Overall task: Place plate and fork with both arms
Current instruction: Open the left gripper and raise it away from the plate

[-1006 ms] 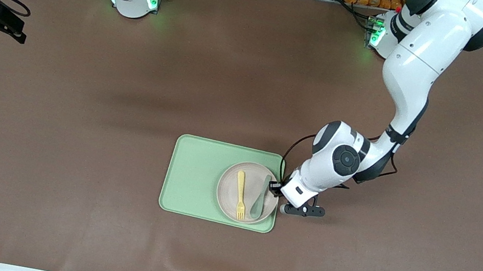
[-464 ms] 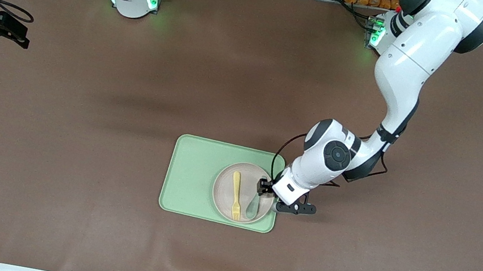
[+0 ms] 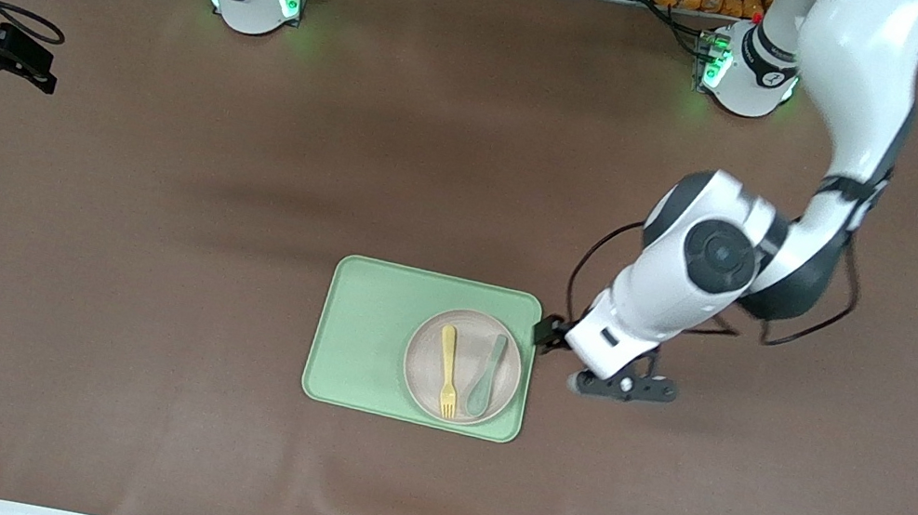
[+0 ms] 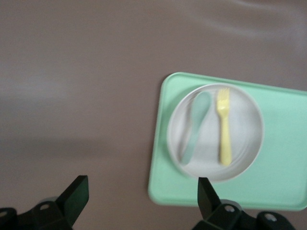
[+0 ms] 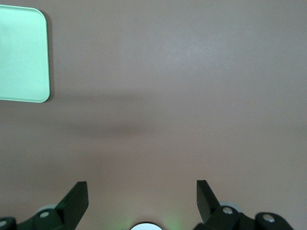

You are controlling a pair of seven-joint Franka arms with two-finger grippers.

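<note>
Fork (image 3: 449, 371) on plate (image 3: 462, 366) — left end effector (image 4: 141, 200) wide apart, empty.

i see the plate (image 3: 461, 367), a small round off-white one with a shallow rim, lying flat on the light-green tray (image 3: 369, 336), at the tray's end toward the left arm, its rim close to that edge and to the tray edge nearer the front camera. in the left wrist view the plate (image 4: 249, 129) looks pale grey-white. the fork (image 3: 449, 371) is small, pale yellow plastic, lying flat on the plate with its short tines pointing toward the front camera. it sits beside the grey-green spoon (image 3: 486, 375), roughly parallel to it and not touching, on the spoon's right-arm side.
</note>
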